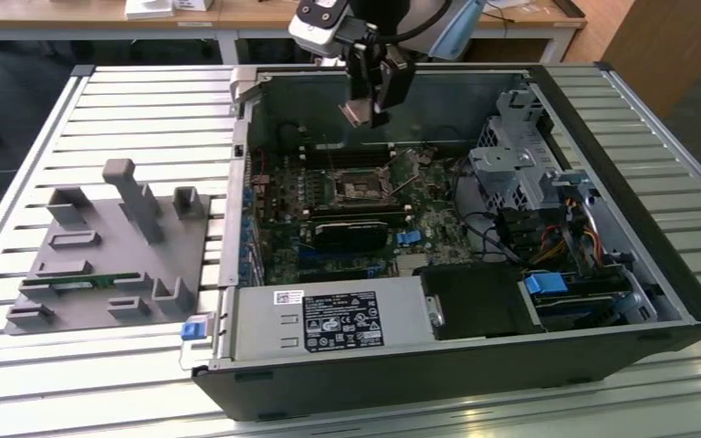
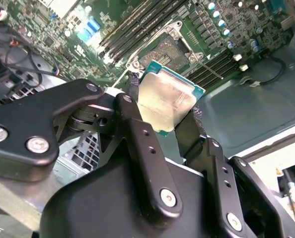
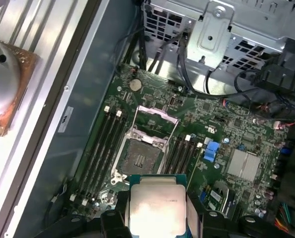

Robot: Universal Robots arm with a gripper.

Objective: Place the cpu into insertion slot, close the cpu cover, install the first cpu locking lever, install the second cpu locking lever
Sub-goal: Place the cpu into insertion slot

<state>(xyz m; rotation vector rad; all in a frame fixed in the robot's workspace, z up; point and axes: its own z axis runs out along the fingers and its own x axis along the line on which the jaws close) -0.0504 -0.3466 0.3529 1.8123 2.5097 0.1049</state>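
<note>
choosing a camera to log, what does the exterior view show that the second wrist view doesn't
Exterior view adds: the whole computer case, the grey fixture and the slatted table. Second wrist view adds: the gripper's fingers pressed on opposite edges of the cpu. Both: the gripper holding the cpu, clear of the uncovered insertion slot.

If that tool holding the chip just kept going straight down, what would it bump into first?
Likely the cpu gripped in the tool would land on the circuit board at or just beside the open insertion slot; depth is unclear.
</note>
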